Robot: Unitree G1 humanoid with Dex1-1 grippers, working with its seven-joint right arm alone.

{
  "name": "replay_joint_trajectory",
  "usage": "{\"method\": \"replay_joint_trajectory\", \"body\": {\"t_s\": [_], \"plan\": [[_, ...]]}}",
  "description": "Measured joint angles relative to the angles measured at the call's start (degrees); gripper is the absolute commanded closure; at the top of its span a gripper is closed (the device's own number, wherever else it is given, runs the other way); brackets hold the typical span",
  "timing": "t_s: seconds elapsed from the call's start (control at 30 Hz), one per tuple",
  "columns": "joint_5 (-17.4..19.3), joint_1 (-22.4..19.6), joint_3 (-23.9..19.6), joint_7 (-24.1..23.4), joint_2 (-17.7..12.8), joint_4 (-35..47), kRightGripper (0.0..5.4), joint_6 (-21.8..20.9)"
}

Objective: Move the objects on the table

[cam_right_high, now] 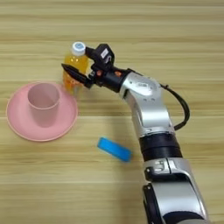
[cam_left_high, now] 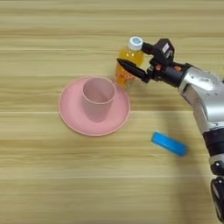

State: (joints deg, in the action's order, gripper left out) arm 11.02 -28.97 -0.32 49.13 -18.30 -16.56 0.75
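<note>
A small orange-juice bottle [cam_left_high: 127, 61] with a white cap is held upright in the air just behind the right rim of the large round pink plate [cam_left_high: 70, 111]. My right gripper [cam_left_high: 129, 55] reaches in from the right and is shut on the bottle. One black finger [cam_left_high: 131, 69] crosses the bottle's front and the other sits behind it near the cap. A pink plastic cup [cam_left_high: 98, 98] stands upright on the middle of the plate, left of the gripper and apart from it.
A flat blue block [cam_left_high: 169, 144] lies on the wooden table [cam_left_high: 43, 183] to the right of the plate, just left of my silver forearm [cam_right_high: 148, 109]. The forearm runs from the bottom right up to the bottle.
</note>
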Motion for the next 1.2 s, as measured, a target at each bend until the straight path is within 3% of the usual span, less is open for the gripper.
{"method": "replay_joint_trajectory", "body": {"t_s": [0.33,0.9,1.2], "plan": [[-0.35,-0.02,3.66,0.05,3.45,-0.17,1.95,0.28],[-1.42,-0.02,5.16,0.02,5.02,-5.78,1.95,-0.11],[-1.75,-1.69,4.83,-0.05,5.49,-10.32,1.96,-2.50]]}}
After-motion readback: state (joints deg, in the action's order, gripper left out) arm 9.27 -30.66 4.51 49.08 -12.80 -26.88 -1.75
